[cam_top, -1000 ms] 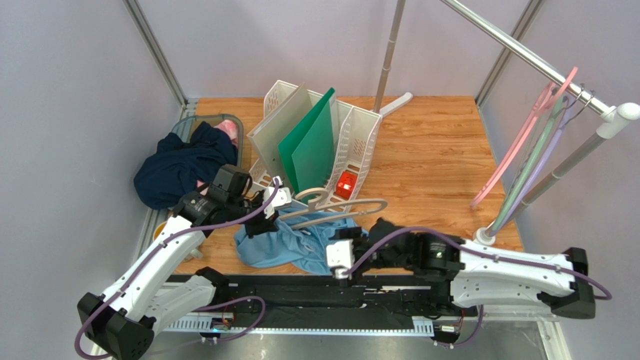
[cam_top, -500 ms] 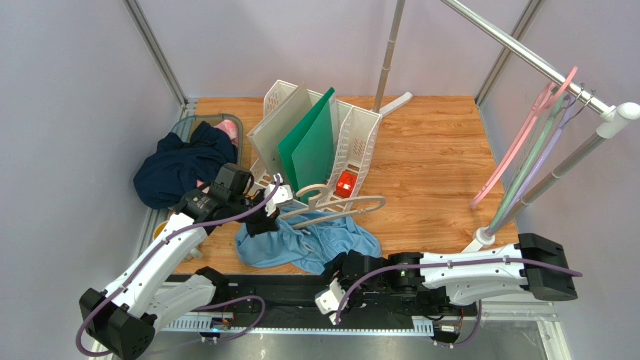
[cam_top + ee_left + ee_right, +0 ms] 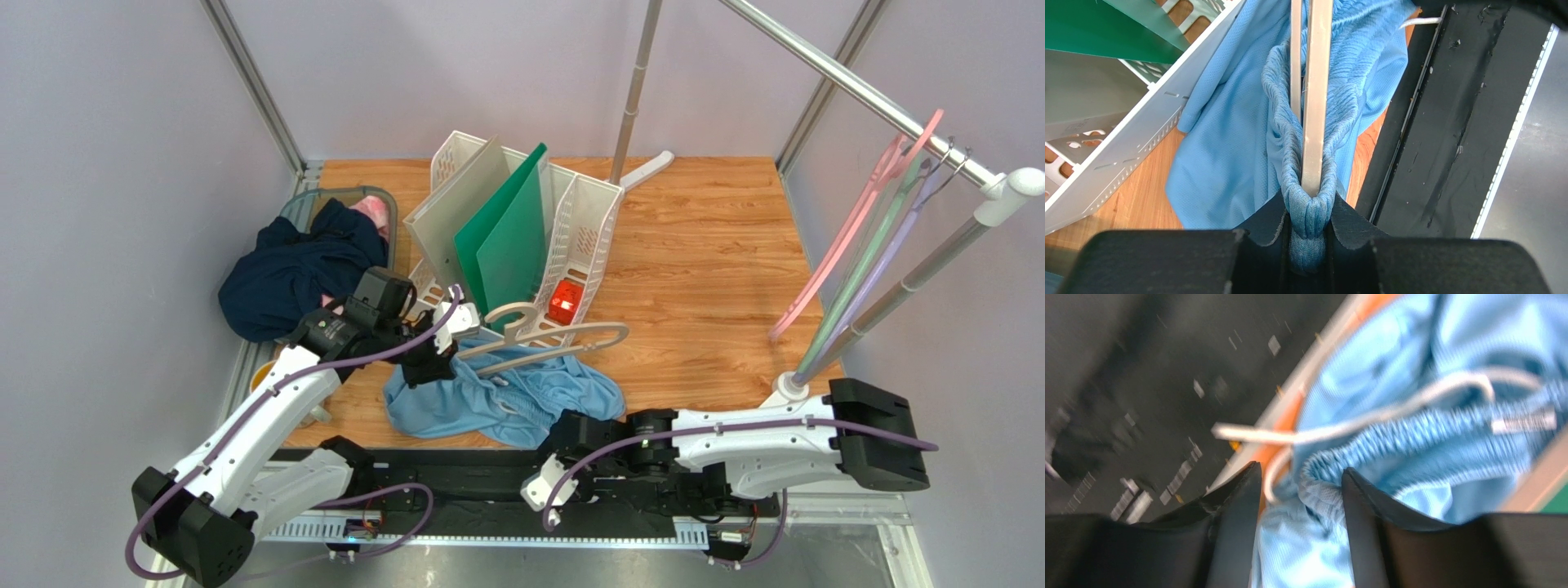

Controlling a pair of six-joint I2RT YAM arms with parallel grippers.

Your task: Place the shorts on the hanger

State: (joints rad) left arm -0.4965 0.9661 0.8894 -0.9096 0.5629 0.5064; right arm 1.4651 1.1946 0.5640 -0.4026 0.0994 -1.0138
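The light blue shorts [image 3: 515, 398] lie bunched on the table's near edge, under the beige hanger [image 3: 552, 343]. My left gripper [image 3: 448, 349] is shut on the gathered waistband [image 3: 1309, 211]. The hanger's flat bar [image 3: 1315, 92] runs through the waistband loop just above the pinch. My right gripper [image 3: 567, 429] is at the near edge of the shorts. In the right wrist view its jaws [image 3: 1301, 478] stand apart, with a fold of the shorts [image 3: 1425, 435] and the white drawstring [image 3: 1364, 419] between them. That view is blurred.
A white file rack [image 3: 577, 233] holding a green folder [image 3: 509, 239] stands right behind the hanger. A dark navy garment [image 3: 294, 276] and a pink cloth [image 3: 372, 218] lie at the back left. Thin coloured hangers [image 3: 877, 233] hang from the rail on the right. A black mat [image 3: 491, 484] lines the near edge.
My right arm has lowered its gripper to the shorts' waistband and drawstring, its jaws narrowing. The left gripper has kept its hold.
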